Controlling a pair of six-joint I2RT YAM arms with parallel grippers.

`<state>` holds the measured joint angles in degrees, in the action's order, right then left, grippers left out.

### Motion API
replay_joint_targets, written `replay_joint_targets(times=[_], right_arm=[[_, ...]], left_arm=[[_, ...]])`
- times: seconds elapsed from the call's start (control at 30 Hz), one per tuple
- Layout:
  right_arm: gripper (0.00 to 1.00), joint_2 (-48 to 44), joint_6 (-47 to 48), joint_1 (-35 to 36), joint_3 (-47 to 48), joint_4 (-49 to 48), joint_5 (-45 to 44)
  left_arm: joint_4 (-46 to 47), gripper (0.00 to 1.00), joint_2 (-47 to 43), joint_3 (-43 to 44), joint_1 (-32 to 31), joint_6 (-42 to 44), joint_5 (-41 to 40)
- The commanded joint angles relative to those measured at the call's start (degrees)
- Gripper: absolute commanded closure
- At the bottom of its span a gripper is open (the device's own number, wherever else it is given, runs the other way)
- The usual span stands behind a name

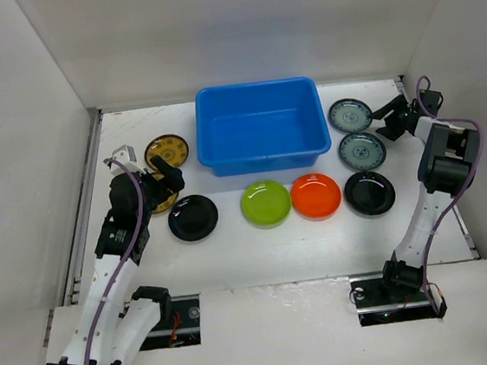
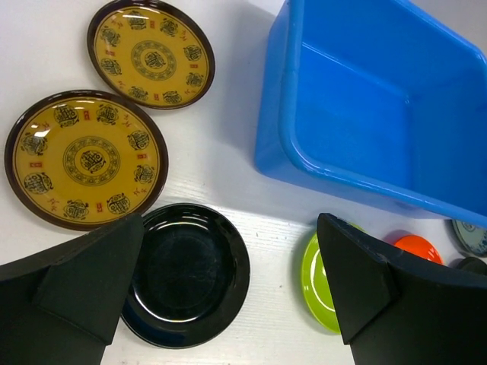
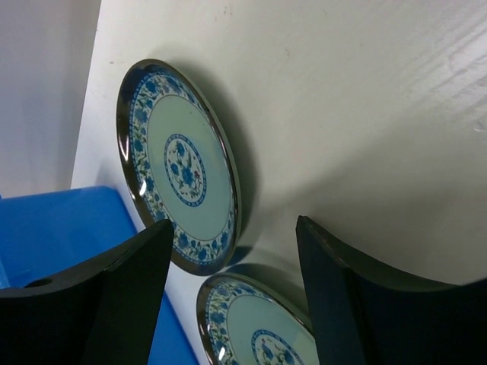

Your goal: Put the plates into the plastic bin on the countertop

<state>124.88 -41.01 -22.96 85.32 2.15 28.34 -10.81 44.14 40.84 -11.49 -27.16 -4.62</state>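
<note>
My left hand [image 2: 228, 224] is wide open, nothing held, hovering over the tabletop [image 1: 233, 253]. Left glossy black round plate [image 2: 186, 274] is right below, between the two fingers and nearer the left one, not touched. Two yellow-brown patterned round plates [image 2: 86, 160] [image 2: 151, 53] are just past it on the left, flat, close together. The big bright blue rectangular plastic bin [image 2: 365, 91] is ahead on the right with no plates in it. Lime green round plate [image 2: 316, 281] peeks out beside my right finger, orange round plate [image 2: 415, 247] beyond it.

My right hand [image 3: 232, 224] is open too, with a moderate gap and nothing gripped. One blue-grey patterned round plate [image 3: 183, 167] is just ahead of the fingertips, in line with the gap. The second [image 3: 259, 327] is lower in the wrist view, partly hidden by the fingers. The bin's wall is behind my left finger.

From the top view the hand is low at the far right of the tabletop, next to the far blue-grey plate. The right glossy black plate [image 1: 369, 193] sits nearer my base, in a row with orange, green and the other black one. All plates are out of the bin.
</note>
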Motion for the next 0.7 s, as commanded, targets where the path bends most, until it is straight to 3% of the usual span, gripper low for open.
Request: replay_joint_targets(times=[0.0, 0.17, 0.27, 0.5, 0.67], right_arm=[[0.31, 1.9, -1.1, 1.8, 3.4, -1.3, 0.9], [0.38, 4.2, -2.3, 3.6, 5.2, -1.1, 0.8], [0.49, 5.5, -2.9, 4.3, 6.3, -1.4, 0.9], [0.99, 7.0, -6.0, 4.4, 6.4, -5.2, 1.0], [1.00, 4.9, -6.6, 4.3, 6.0, -7.3, 0.9]], left_arm=[[2.5, 0.00, -0.8, -0.5, 1.0, -0.4, 1.0], [2.3, 0.00, -1.1, -0.8, 2.1, -0.3, 2.2], [2.2, 0.00, -1.4, -1.0, 2.8, -0.4, 2.5], [2.0, 0.00, -2.2, -1.5, 3.4, -0.9, 2.9], [2.0, 0.00, -1.3, -1.6, 3.4, -1.0, 2.9]])
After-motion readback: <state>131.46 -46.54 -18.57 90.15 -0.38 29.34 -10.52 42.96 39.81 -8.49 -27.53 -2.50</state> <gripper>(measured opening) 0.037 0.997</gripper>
